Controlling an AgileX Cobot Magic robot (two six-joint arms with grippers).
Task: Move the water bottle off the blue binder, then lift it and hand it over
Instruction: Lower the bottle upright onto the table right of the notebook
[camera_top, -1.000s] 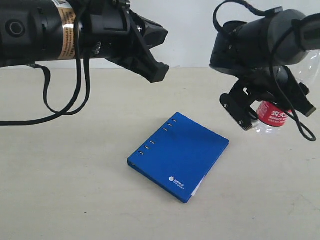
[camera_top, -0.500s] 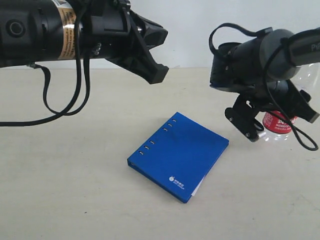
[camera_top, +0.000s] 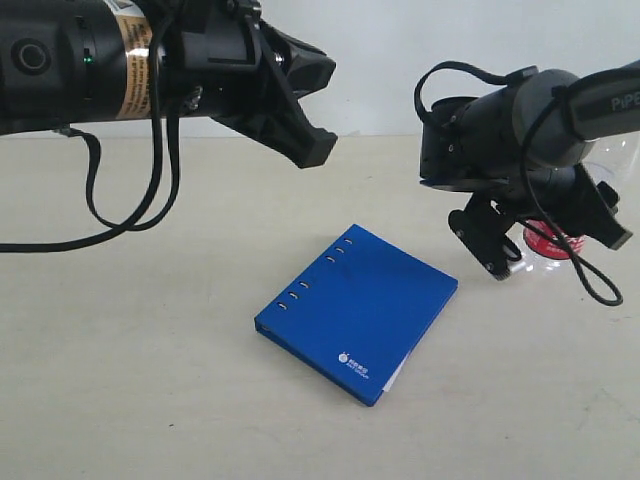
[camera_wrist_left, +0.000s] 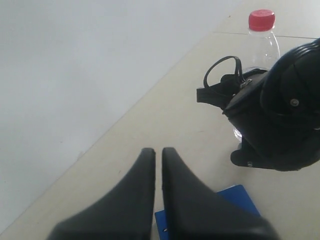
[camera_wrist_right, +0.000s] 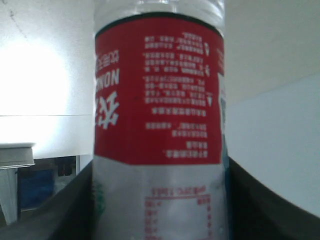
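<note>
Two black robot arms work over one pale beige tabletop (camera_top: 130, 380) in front of a plain white wall (camera_top: 380, 60). There is one blue binder (camera_top: 365, 310) and one water bottle (camera_wrist_left: 263, 46). The binder lies flat and closed near the middle of the tabletop, turned at an angle so that one corner points toward the near edge. Six small holes run along its spine edge in two groups of three, and one small white logo sits near the near corner. Nothing rests on its cover. The bottle is clear plastic with one red cap and one red label printed with white characters. It stands upright toward the right edge of the tabletop, well apart from the binder. Whether its base touches the surface cannot be told. The right gripper (camera_top: 552, 242) grasps the bottle. Its two dark fingers (camera_top: 487, 247) press one on each side of the bottle on the clear part next to the label, and the wrist view shows the label beyond their tips. The left gripper (camera_top: 318, 148) is clenched with its two fingertips together and holds nothing. It hovers above the tabletop, to the left of the binder and toward the far edge.
</note>
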